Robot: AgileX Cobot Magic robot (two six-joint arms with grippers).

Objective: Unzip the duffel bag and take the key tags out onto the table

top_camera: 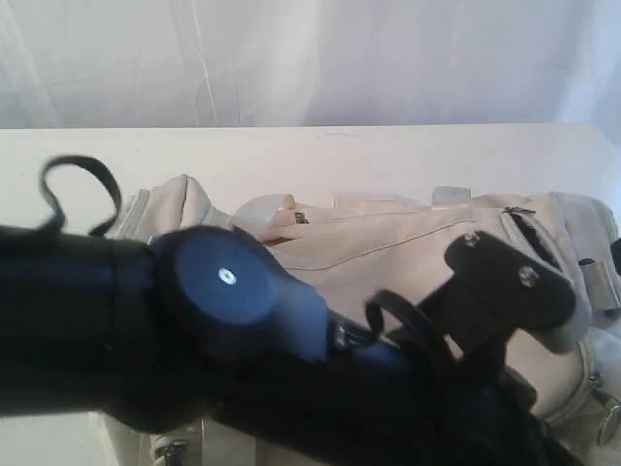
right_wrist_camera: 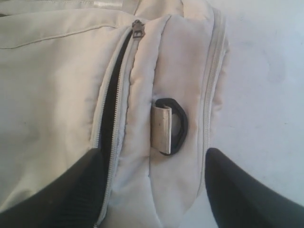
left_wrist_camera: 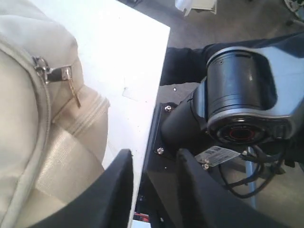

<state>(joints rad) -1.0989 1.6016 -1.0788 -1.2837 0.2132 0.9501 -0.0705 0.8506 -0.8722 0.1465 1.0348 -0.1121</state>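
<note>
The cream duffel bag (top_camera: 388,243) lies on the white table (top_camera: 320,155). In the right wrist view its zipper (right_wrist_camera: 111,104) gapes along a dark slit, with the slider (right_wrist_camera: 137,26) at the slit's far end. My right gripper (right_wrist_camera: 154,154) is open, and the bag's end with its black strap ring (right_wrist_camera: 178,126) lies between the fingers. One finger (right_wrist_camera: 71,190) overlaps the slit; the other is over bare table. My left gripper (left_wrist_camera: 154,154) is open and empty at the table's edge, beside the same end of the bag and a metal zipper pull (left_wrist_camera: 71,85). The key tags are hidden.
A dark arm (top_camera: 146,330) fills the lower half of the exterior view and hides the bag's front. Past the table edge (left_wrist_camera: 152,118), the left wrist view shows a black arm base (left_wrist_camera: 237,85) and cables. A pale curtain (top_camera: 310,58) hangs behind the table.
</note>
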